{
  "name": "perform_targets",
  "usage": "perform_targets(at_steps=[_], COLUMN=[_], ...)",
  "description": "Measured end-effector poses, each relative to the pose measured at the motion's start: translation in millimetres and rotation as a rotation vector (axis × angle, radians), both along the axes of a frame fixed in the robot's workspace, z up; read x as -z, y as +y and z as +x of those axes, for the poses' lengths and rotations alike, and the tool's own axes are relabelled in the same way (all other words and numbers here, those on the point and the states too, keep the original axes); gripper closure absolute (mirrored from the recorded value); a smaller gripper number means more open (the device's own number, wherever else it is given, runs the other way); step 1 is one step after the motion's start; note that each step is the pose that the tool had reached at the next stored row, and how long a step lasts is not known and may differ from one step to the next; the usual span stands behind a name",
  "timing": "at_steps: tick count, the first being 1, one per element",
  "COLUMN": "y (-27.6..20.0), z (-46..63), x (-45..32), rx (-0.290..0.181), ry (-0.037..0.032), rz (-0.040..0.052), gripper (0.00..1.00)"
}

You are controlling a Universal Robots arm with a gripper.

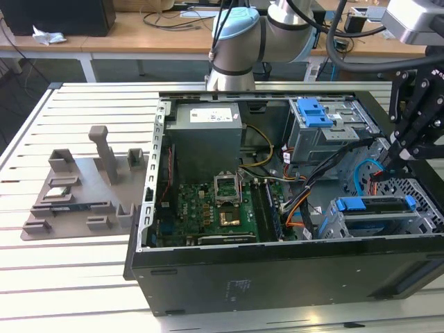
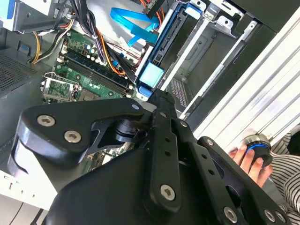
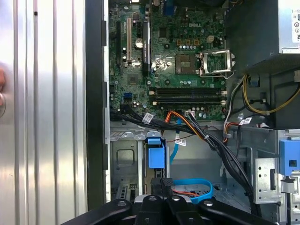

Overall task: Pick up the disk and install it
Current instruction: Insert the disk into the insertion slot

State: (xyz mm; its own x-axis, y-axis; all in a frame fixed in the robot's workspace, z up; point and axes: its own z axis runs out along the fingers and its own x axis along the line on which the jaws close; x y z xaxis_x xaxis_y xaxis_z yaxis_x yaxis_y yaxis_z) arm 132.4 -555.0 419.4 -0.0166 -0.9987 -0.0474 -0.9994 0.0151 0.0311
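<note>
Found the disk [image 1: 374,205] standing edgewise in the drive cage [image 1: 334,229] of the computer case [image 1: 277,270], gripper [image 3: 161,182] closed and empty just beside its blue end tab [image 3: 155,157]; judged installation nearly done, final seating unsure

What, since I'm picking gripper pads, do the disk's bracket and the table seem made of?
The disk's bracket looks like smooth blue moulded plastic, going by its even colour and rounded tabs. The table looks like bare aluminium: pale, ribbed slats with a soft sheen.
</note>
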Motion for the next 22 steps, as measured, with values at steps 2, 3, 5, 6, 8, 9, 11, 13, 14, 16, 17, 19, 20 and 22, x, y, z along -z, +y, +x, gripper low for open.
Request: perform_targets(at_steps=[2,3,5,6,8,9,11,13,14,16,17,19,20,22], y=[0.1,0.1,0.1,0.1,0.1,0.1,0.1,0.1,0.1,0.3,0.4,0.6,1.0,1.9], z=[0.2,0.2,0.2,0.2,0.2,0.2,0.2,0.2,0.2,0.9,1.4,2.7,4.7,7.2], x=[-4.7,-7.0,-7.1,-7.3,-7.4,-7.5,-7.7,-7.7,-7.7,-7.8,-7.8,-7.8,-7.5,-6.1], rx=[0.000,0.000,0.000,0.000,0.000,0.000,0.000,0.000,0.000,0.000,0.000,0.000,0.000,0.000], ry=[0.0000,-0.0001,0.0000,0.0000,0.0000,0.0000,0.0000,0.0000,0.0000,0.0000,0.0000,0.0000,0.0000,0.0000], rz=[-0.0001,-0.0001,0.0002,-0.0003,-0.0001,-0.0002,-0.0002,-0.0002,-0.0002,-0.0003,-0.0003,-0.0003,-0.0003,-0.0009], gripper=[0.89,0.89,0.89,0.89,0.89,0.89,0.89,0.89,0.89,0.89,0.89,0.89,0.89,0.89])
